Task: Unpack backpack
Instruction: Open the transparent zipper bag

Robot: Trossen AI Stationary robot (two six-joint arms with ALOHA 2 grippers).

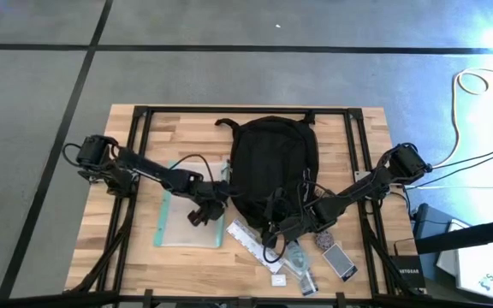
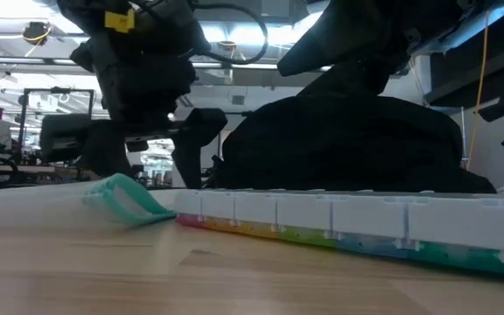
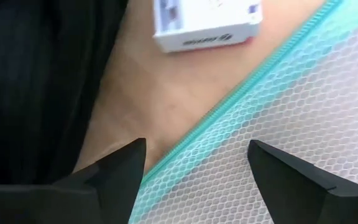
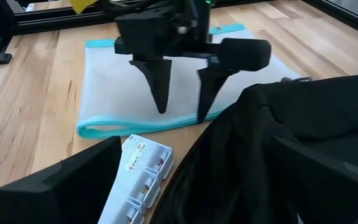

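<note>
The black backpack (image 1: 272, 167) lies flat in the middle of the table. To its left the clear teal-edged pouch (image 1: 187, 210) lies flat on the wood. My left gripper (image 4: 182, 115) stands open over the pouch's edge (image 3: 229, 109) beside the backpack, fingers pointing down, one over the mesh and one at the teal border. My right gripper (image 1: 279, 229) is open at the backpack's near edge. Between its fingers show the black fabric (image 4: 260, 155) and one end of a white pill organizer (image 4: 138, 171). My left gripper has its fingertips (image 4: 162, 107) down at the pouch's teal-bordered edge, coming from above. I cannot tell whether they touch the pouch. Nothing is pinched between them.
The long white pill organizer (image 1: 251, 242) lies near the backpack's near left corner. A small bottle (image 1: 296, 257), a flat grey device (image 1: 339, 261) and a small white card (image 1: 277, 280) lie toward the near edge. A black frame (image 1: 246, 111) borders the table.
</note>
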